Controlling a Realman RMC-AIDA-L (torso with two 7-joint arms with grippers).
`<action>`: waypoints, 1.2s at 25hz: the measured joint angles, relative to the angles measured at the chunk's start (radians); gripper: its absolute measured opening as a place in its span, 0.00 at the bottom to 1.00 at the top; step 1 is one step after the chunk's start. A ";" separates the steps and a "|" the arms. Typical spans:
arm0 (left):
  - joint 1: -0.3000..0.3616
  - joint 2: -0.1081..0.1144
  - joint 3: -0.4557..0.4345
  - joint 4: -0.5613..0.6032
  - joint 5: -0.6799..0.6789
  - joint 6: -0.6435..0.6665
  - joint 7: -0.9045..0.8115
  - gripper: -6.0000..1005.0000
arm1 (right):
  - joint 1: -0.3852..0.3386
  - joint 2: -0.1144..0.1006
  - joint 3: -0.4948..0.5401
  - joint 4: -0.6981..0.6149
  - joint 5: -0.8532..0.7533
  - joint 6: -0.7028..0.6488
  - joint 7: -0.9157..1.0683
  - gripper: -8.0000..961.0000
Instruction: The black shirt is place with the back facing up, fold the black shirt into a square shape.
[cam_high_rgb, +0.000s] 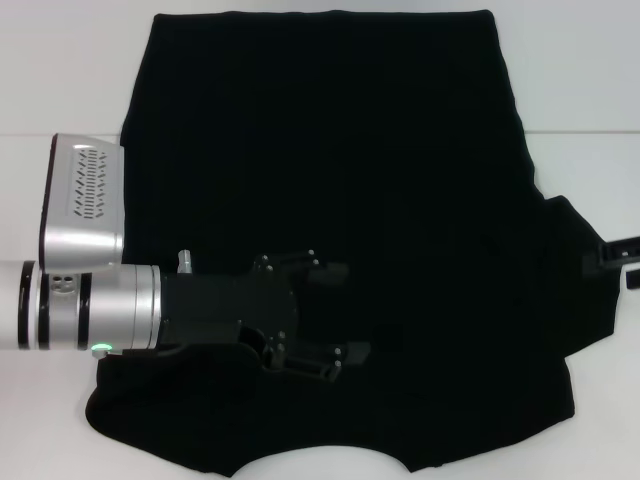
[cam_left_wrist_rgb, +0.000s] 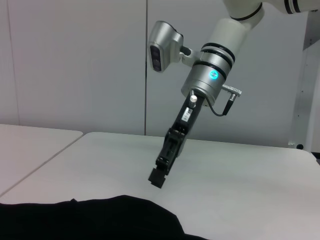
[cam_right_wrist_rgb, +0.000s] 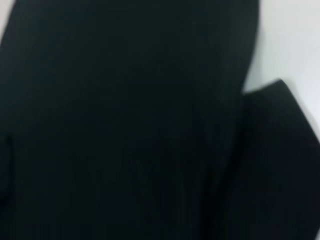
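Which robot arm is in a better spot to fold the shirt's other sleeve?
Probably the right. The right gripper hangs just off the spread sleeve of the black shirt, while the left gripper is over the shirt's left-middle part.

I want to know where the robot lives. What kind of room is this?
Probably a lab or test room: plain white tables, bare pale wall panels, and nothing homely. Just the black shirt and two robot arms, left tool over it.

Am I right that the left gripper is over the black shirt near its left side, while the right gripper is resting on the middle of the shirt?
Not quite. The left gripper is indeed over the black shirt near its left side, but the right gripper is not on the middle: the head view shows it at the shirt's right edge, and the left wrist view shows it hanging above the table.
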 joint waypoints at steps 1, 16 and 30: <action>-0.001 0.000 0.000 0.000 0.000 0.000 0.000 0.94 | 0.002 0.000 0.000 0.000 -0.013 -0.003 0.004 0.93; -0.004 -0.007 0.002 -0.007 0.000 -0.037 0.002 0.94 | 0.008 0.022 -0.017 0.010 -0.070 0.034 0.007 0.92; -0.012 -0.010 0.002 -0.004 0.000 -0.049 -0.003 0.94 | 0.007 0.040 -0.019 0.024 -0.106 0.077 0.011 0.92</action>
